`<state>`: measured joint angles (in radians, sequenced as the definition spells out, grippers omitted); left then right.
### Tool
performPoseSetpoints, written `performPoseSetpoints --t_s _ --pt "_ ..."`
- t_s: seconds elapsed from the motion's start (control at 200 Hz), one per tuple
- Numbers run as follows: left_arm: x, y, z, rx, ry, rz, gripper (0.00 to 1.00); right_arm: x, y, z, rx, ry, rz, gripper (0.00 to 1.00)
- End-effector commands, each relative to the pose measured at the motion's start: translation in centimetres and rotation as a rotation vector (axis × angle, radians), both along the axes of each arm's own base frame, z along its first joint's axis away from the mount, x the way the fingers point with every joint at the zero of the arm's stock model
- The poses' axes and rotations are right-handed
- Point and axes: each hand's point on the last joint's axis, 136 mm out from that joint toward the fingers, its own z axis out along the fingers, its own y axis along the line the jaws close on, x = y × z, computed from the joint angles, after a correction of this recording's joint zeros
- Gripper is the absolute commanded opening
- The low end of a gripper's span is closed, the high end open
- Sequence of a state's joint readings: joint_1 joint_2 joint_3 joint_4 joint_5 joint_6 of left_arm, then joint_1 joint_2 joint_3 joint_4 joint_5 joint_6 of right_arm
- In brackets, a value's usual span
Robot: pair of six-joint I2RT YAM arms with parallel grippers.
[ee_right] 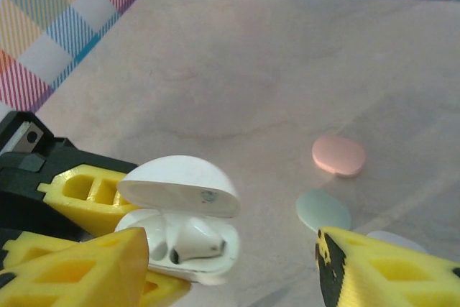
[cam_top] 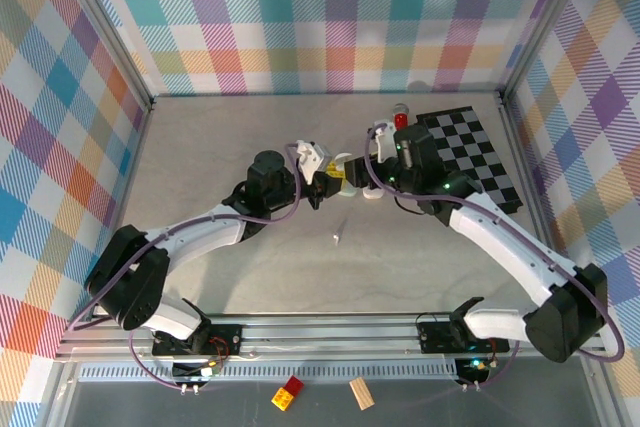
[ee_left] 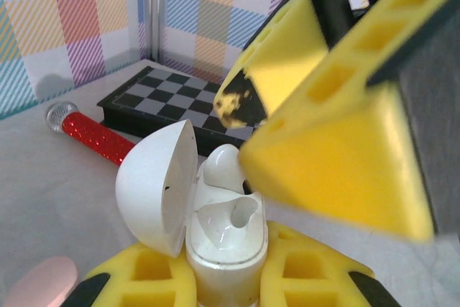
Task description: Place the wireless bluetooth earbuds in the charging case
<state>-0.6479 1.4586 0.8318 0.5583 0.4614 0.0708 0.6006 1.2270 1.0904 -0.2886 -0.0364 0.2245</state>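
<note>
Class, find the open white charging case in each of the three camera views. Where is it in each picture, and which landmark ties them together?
Top external: the charging case is tiny, just above picture centre.
Left wrist: the case, bottom centre, lid swung open to the left.
Right wrist: the case, lower left, lid raised, an earbud inside.
Shared landmark: the left gripper, its yellow jaws clamped on the case's base.

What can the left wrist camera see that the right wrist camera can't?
Left wrist camera: the chessboard and a red glittery stick beside it. Right wrist camera: a pale green disc lying flat. Both: the left gripper holding the open white charging case, with one earbud sitting inside.
</note>
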Motion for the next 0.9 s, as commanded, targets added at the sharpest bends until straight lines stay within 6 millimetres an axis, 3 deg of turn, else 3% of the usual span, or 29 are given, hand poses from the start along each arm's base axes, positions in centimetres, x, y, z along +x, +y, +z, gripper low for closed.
performPoseSetpoints --t_s 0.0,0.25,0.405,0.555,0.705,0.895 --pt "0.0 1.2 1.3 -0.040 -0.042 0.017 0.11 -0.2 -1.8 0.9 0.012 -0.034 -0.076 0.63" --pt "0.9 3.9 0.4 -0.028 -0.025 0.094 0.11 -2.1 -3.2 -1.6 0.029 0.008 -0.104 0.63" --pt "1.7 6.2 0.2 -0.031 -0.026 0.163 0.11 -3.2 -2.8 -6.4 0.026 0.196 -0.109 0.60" --pt "2.2 8.0 0.3 -0.053 -0.022 0.220 0.11 -4.7 -0.3 -11.6 0.023 0.450 -0.076 0.56" --pt "2.6 9.7 0.7 -0.080 -0.028 0.287 0.11 -6.3 1.7 -16.6 -0.141 0.630 -0.086 0.51" --pt "2.6 12.0 0.9 -0.085 -0.052 0.376 0.11 -7.1 2.0 -20.4 -0.402 0.780 -0.175 0.49"
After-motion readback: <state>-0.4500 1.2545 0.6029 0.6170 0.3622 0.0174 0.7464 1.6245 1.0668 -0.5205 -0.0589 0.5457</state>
